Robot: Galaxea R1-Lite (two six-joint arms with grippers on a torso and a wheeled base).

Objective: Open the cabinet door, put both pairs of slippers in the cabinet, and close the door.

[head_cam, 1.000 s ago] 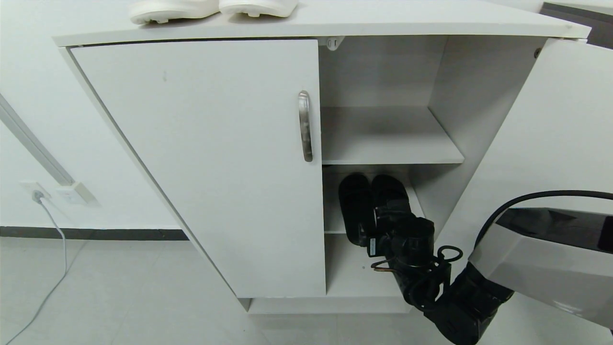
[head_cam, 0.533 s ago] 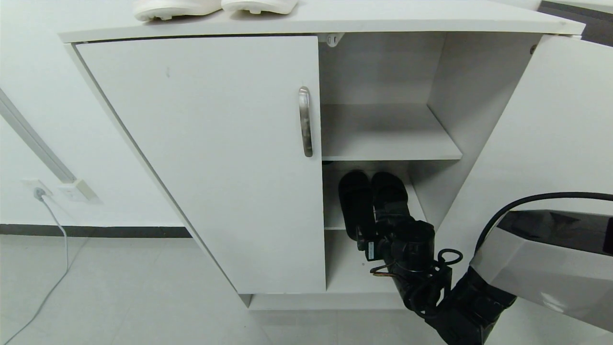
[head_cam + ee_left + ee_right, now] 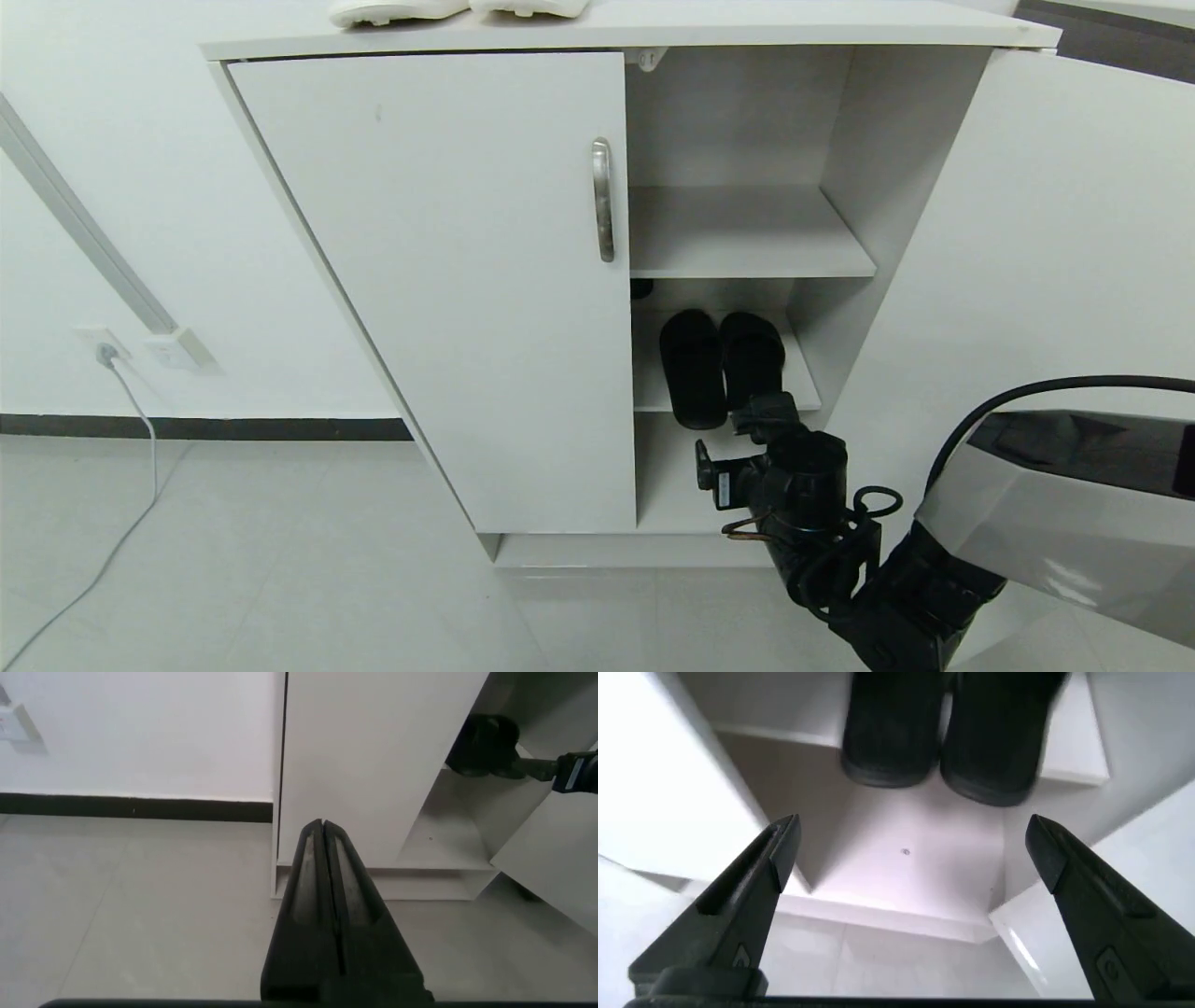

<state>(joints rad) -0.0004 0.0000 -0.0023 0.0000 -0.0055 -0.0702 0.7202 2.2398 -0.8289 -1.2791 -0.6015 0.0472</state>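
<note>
Since earlier frames: right gripper (image 3: 733, 431) backed off black slippers (image 3: 721, 364), now spread wide, empty; head camera also shifted.
Left gripper (image 3: 323, 829): clenched on nothing, facing shut left door (image 3: 448, 280).
Handle (image 3: 603, 199): curved brushed-metal bar.
White slippers (image 3: 457, 7): on cabinet top (image 3: 747, 33), near front edge, not yet stored.
Black pair: matte, rounded, rubbery; on middle shelf (image 3: 805, 383), heels overhanging front edge.
Risk, judged: closing right door (image 3: 1027, 252) catches heels. Smooth laminate lets pair slide. Arm beside open door could bump it.
</note>
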